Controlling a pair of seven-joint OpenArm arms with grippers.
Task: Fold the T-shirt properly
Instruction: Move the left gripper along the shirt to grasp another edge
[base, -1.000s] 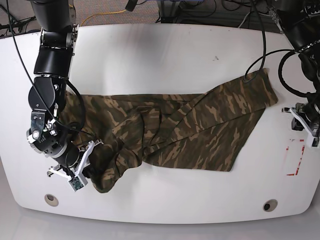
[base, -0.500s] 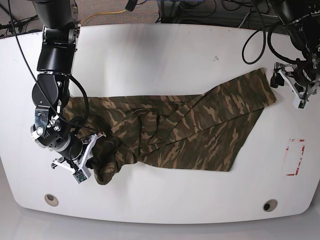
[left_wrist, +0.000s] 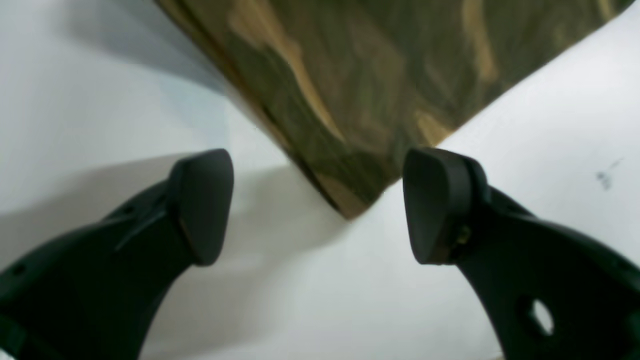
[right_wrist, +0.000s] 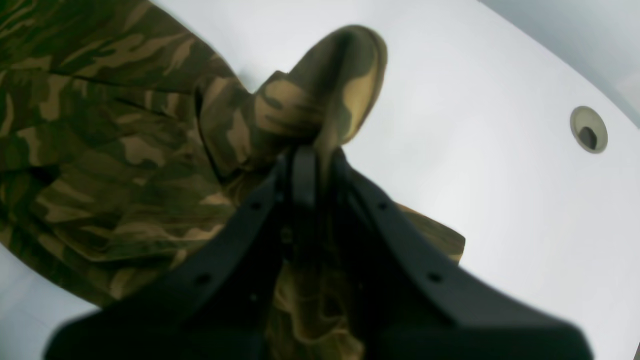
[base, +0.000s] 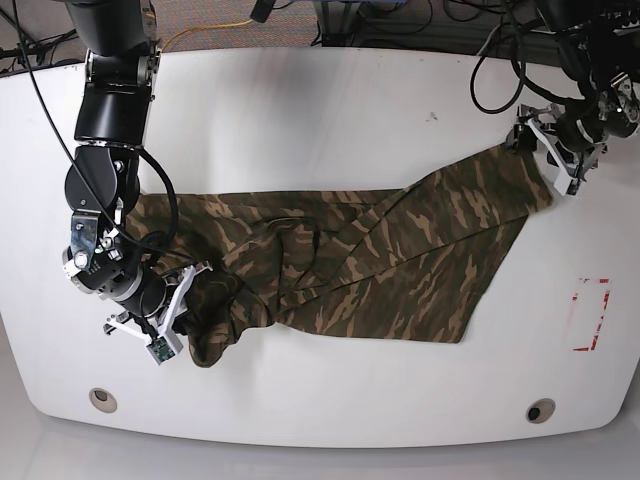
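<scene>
Right gripper (right_wrist: 305, 165) fingers pinch T-shirt (base: 380, 260) bunched corner, ready to drag; left gripper (left_wrist: 317, 205) fingers wide, straddling far corner for grab.

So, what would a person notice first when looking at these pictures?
First the camouflage T-shirt, spread crumpled across the middle of the white table. Next the right hand, shut on a bunched fold at the shirt's near corner. Last the left hand, open and poised over the shirt's far pointed corner.
</scene>
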